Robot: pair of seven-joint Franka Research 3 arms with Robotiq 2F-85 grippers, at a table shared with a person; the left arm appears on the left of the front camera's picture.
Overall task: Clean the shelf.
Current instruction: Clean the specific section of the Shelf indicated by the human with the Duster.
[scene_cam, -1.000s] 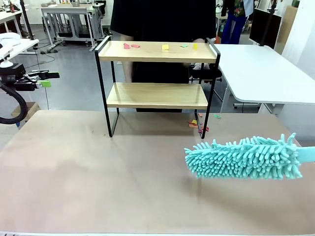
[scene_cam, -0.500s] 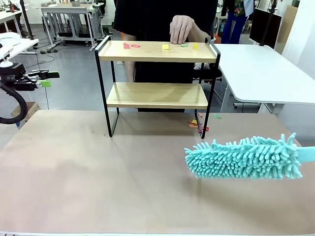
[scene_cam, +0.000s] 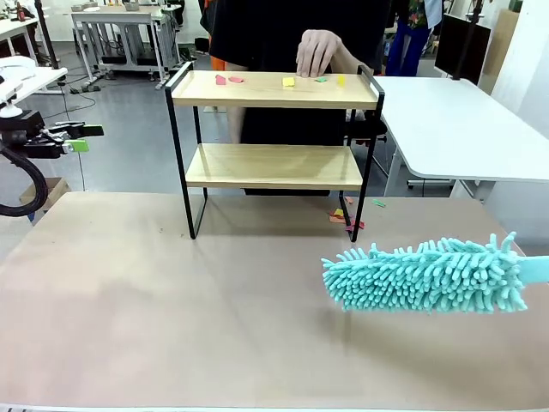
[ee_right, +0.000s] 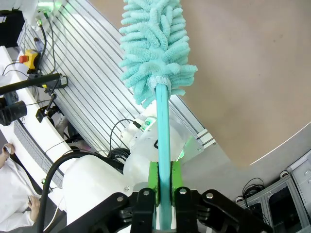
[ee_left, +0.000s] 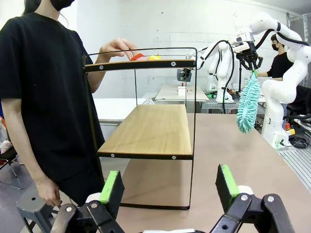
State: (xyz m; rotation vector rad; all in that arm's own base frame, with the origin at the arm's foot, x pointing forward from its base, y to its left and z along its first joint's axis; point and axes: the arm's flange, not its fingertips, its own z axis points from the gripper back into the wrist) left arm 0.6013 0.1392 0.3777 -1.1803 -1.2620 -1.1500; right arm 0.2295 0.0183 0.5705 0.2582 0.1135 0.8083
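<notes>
The left end effector (scene_cam: 81,138) hangs with its jaws spread wide and empty. Straight ahead of its fingers, well apart, the shelf (ee_left: 150,128) stands on the worktop (scene_cam: 171,300). A person's hand (scene_cam: 317,51) is at its top board, beside coloured scraps (scene_cam: 288,82). The right end effector (ee_right: 164,187) clamps the handle of a teal duster (scene_cam: 425,275), whose fluffy head reaches out beyond its fingers.

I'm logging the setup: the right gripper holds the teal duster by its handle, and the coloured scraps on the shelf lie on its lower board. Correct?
No: the scraps lie on the top board of the shelf, as the front view shows. The right gripper does hold the duster by its handle.
</notes>
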